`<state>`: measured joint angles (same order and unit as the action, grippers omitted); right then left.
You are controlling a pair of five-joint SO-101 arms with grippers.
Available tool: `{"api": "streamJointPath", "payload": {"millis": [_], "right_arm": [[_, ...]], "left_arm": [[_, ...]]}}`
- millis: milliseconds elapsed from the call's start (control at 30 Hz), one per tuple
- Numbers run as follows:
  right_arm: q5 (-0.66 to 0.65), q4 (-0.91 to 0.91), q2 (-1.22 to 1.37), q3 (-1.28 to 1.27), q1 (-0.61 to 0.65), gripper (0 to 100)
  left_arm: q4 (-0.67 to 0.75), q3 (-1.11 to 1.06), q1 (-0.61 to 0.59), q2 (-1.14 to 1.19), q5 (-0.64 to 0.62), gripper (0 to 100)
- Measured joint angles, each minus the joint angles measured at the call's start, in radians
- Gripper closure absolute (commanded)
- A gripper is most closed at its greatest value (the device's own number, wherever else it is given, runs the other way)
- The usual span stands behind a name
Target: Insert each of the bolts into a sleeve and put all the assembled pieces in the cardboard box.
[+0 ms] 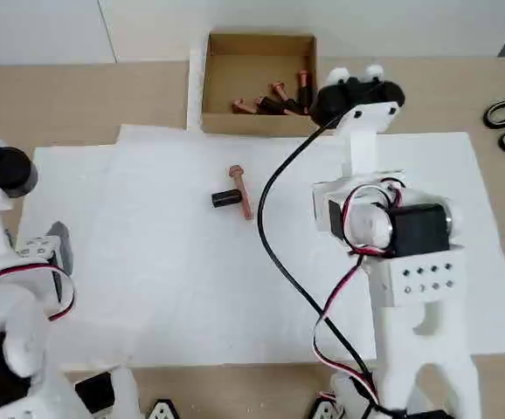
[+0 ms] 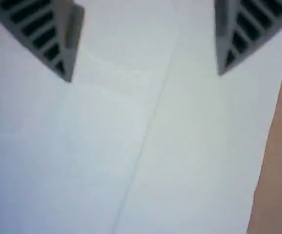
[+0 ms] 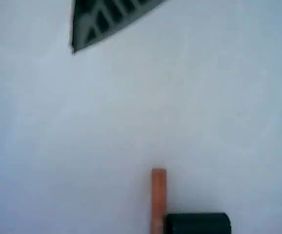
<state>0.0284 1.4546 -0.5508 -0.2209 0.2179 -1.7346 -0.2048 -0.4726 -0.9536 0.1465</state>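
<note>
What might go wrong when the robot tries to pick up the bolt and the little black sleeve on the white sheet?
The bolt lies right against the sleeve, so grabbing one might knock the other and send it rolling across the sheet. An arm's black cable also hangs close to them, and it may sweep them aside if that arm moves.

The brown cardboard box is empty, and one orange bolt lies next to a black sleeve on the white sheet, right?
The brown cardboard box is not empty: the high view shows several orange and black pieces inside it. One orange bolt lies next to a black sleeve on the white sheet.
</note>
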Motion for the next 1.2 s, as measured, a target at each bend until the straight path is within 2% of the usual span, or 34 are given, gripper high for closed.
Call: {"api": "streamJointPath", "payload": {"millis": [133, 267, 600, 967, 1200], "right_arm": [[-0.071, -0.135, 0.000, -0.157, 0.002, 80.0], [-0.101, -0.267, 0.002, -0.267, 0.063, 80.0], [-0.034, -0.540, 0.077, -0.367, 0.198, 80.1], [0.041, -0.583, 0.512, -0.152, 0.203, 80.1], [0.043, -0.583, 0.586, -0.049, 0.275, 80.1]], "left_arm": [[0.000, -0.061, 0.000, -0.018, -0.028, 82], [0.000, -0.101, 0.000, -0.103, -0.083, 82], [0.014, -0.239, 0.000, -0.290, -0.092, 82], [0.018, -0.239, 0.000, -0.316, -0.092, 82], [0.018, -0.239, 0.000, -0.316, -0.092, 82]]}}
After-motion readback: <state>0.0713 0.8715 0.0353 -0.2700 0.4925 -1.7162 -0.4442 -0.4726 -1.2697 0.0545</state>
